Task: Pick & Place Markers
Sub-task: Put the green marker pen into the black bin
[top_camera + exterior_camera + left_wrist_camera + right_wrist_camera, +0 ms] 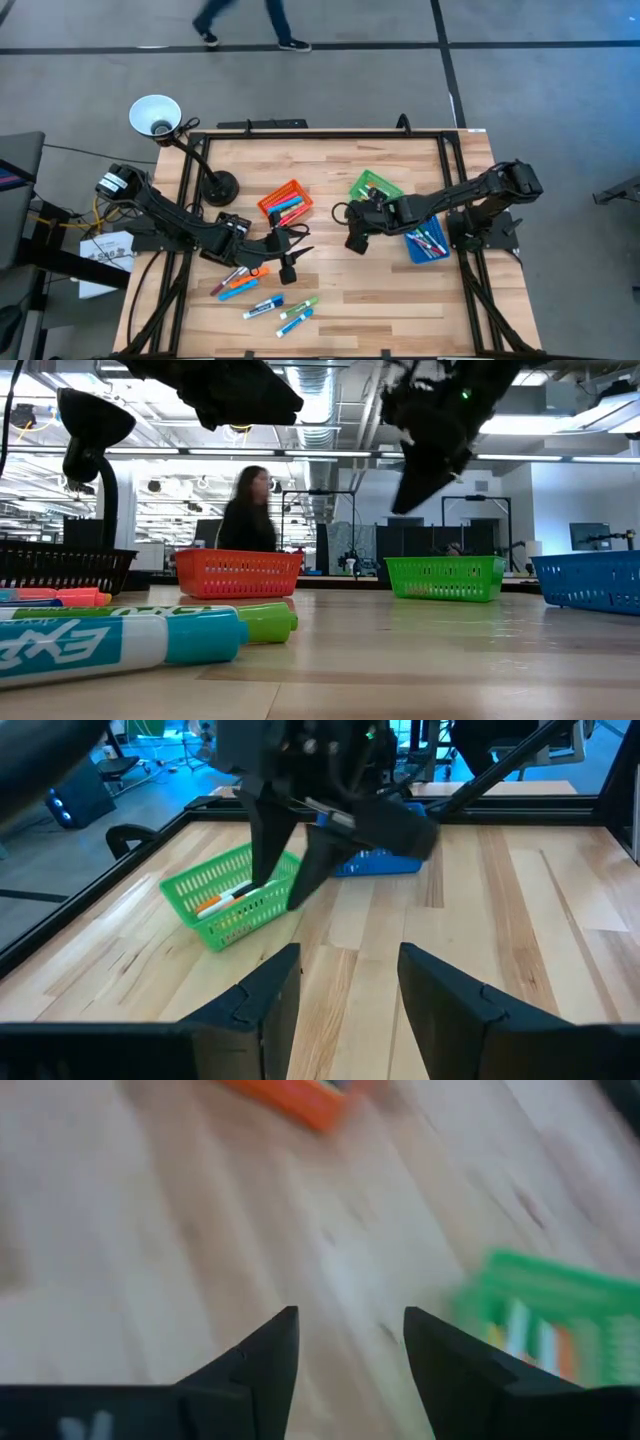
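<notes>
Several loose markers (pixel 262 296) lie flat on the wooden table near its front edge, left of centre; the low view shows them close up (pixel 120 640). More markers lie in the orange bin (pixel 283 203), the blue bin (pixel 427 243) and the green bin (pixel 235 900). My left gripper (pixel 293 258) hangs open just beyond the loose markers, with nothing between its fingers (pixel 348 982). My right gripper (pixel 355 240) is open and bare too (pixel 350 1345), raised over the table's middle between the orange and green bins, pointing steeply down.
A black bin (pixel 60 568) stands at the left under my left arm. A desk lamp (pixel 155 115) on a round base (pixel 218 187) stands at the far left corner. A person (pixel 245 25) walks past beyond the far edge. Bare wood lies at the near right.
</notes>
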You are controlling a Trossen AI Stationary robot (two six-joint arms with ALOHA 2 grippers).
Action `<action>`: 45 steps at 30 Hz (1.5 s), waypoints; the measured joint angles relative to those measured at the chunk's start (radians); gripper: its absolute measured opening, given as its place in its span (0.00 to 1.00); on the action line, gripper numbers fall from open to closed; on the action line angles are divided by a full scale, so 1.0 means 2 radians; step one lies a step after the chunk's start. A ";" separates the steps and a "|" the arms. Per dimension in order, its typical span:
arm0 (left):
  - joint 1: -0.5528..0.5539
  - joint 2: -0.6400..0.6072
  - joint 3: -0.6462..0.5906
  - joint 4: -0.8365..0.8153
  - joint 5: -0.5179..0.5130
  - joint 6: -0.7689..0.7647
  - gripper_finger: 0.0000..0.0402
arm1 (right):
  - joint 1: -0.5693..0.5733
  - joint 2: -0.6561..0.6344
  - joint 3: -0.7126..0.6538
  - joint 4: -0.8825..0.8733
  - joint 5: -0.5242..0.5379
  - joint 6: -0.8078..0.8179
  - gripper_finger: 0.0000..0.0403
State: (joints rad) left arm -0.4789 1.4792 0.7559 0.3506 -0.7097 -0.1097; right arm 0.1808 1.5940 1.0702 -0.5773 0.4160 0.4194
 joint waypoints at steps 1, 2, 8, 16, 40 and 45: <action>0.000 0.000 0.000 0.000 0.000 0.000 0.41 | 0.002 0.000 0.000 0.019 -0.009 -0.011 0.42; 0.000 0.000 0.000 0.001 0.000 0.000 0.41 | 0.005 0.001 0.000 0.042 -0.020 -0.026 0.42; 0.008 0.000 0.000 0.023 0.000 0.000 0.41 | 0.019 0.030 0.001 0.182 -0.158 -0.156 0.39; 0.020 0.000 0.000 0.048 0.000 -0.002 0.41 | 0.063 0.124 0.000 0.333 -0.274 -0.287 0.35; 0.021 0.000 0.000 0.046 0.000 -0.041 0.41 | 0.088 0.244 0.024 0.463 -0.326 -0.262 0.35; 0.021 0.000 0.000 0.046 0.000 -0.041 0.41 | 0.088 0.245 0.024 0.462 -0.326 -0.262 0.41</action>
State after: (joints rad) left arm -0.4374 1.4788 0.7563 0.4423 -0.7094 -0.1917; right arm 0.3577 2.0834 1.1175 0.3465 -0.2367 -0.1051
